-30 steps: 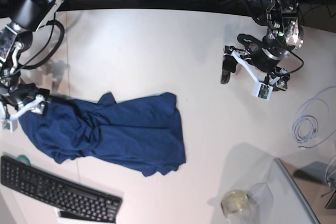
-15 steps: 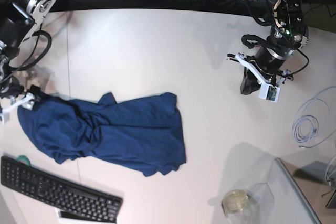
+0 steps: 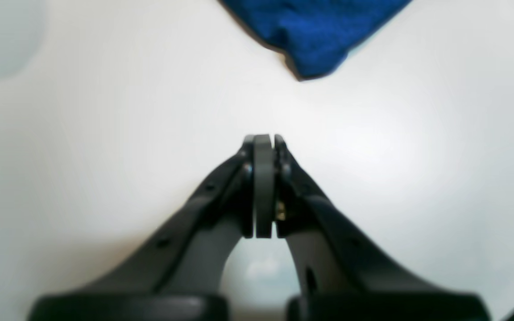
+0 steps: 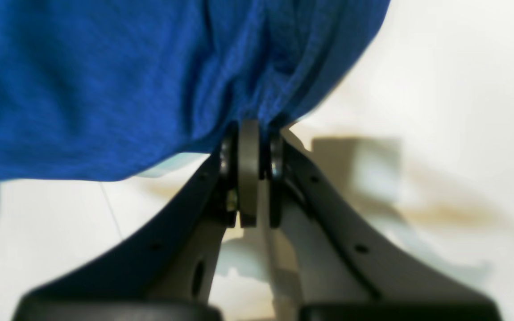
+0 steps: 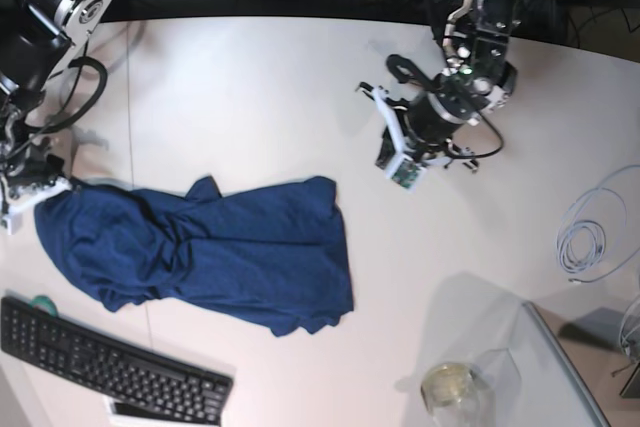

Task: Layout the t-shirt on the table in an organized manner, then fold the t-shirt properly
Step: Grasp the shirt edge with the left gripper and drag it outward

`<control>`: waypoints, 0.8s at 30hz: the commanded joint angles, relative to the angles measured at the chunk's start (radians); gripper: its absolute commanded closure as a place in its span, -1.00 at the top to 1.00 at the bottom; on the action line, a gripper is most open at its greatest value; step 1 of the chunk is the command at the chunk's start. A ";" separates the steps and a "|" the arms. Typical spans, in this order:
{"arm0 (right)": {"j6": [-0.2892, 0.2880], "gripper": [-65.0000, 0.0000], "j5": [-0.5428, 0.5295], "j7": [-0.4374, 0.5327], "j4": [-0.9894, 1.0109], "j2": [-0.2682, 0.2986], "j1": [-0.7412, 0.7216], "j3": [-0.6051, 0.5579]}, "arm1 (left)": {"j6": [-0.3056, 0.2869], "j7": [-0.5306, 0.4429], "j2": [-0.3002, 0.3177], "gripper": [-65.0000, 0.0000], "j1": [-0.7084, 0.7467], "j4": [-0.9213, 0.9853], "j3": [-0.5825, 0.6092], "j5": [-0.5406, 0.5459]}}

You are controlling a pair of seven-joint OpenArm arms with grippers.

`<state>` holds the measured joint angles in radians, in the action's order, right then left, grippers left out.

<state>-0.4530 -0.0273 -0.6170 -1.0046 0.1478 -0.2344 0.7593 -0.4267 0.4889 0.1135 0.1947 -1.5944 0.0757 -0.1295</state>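
The t-shirt [image 5: 210, 257] is seen crumpled on the white surface [image 5: 260, 97], in the left half of the base view, with its long axis running left to right. Its right end is spread fairly flat, and a rounded corner lies at the lower right. The middle is bunched into folds, and a small peak of cloth stands up along the upper edge. A black keyboard [image 5: 105, 367] is seen just below the shirt's lower left edge, close to the cloth.

The right gripper [image 5: 22, 187] is placed at the shirt's far left end. In the right wrist view its fingers [image 4: 249, 169] are pressed together on a gathered pinch of the blue cloth [image 4: 105, 80], and the fabric is drawn into pleats where it meets the tips. The rest of the cloth hangs off to the left of that view, with the white surface visible beneath it.

The left gripper [image 5: 385, 155] is held above bare surface, well apart from the shirt and up and to the right of the shirt's right end. In the left wrist view its fingers [image 3: 263, 187] are shut together with nothing between them, and only a corner of the shirt [image 3: 315, 31] is seen at the top of that view, beyond the tips.

A coil of pale cable [image 5: 590, 237] and a glass jar [image 5: 450, 387] are seen at the right side, far from the cloth.
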 commanded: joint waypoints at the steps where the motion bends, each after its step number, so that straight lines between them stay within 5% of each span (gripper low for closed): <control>1: 0.001 -0.95 -0.013 0.007 -0.067 0.025 -0.010 -0.004 | -0.002 -0.017 -0.031 -1.00 -0.031 0.021 0.025 -0.032; 4: 0.001 -1.00 -0.013 -0.047 -0.211 0.022 0.014 -0.005 | -0.001 -0.026 -0.146 -1.00 -0.111 0.151 0.048 -0.170; 8: 0.001 -1.00 -0.013 -0.111 -0.311 0.023 0.014 -0.007 | 0.029 -0.178 -0.263 -1.00 -0.197 0.342 0.052 -0.307; 14: 0.001 -1.00 -0.013 -0.113 -0.380 0.055 0.002 -0.097 | 0.375 -0.341 -0.271 -1.00 -0.292 0.587 0.252 -0.352; 16: 0.001 -1.00 -0.012 -0.113 -0.374 0.074 -0.033 -0.142 | 0.443 -0.345 -0.271 -1.00 -0.298 0.616 0.310 -0.352; 24: 0.006 -1.00 -0.010 -0.117 -0.346 0.103 -0.132 -0.171 | 0.463 -0.480 -0.271 -1.00 -0.308 0.650 0.513 -0.327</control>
<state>-0.4526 -0.0296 -0.7601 -1.3354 0.2283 -0.3397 0.5873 0.0235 0.0330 -0.1410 -0.0910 -0.9287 0.5896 -0.4549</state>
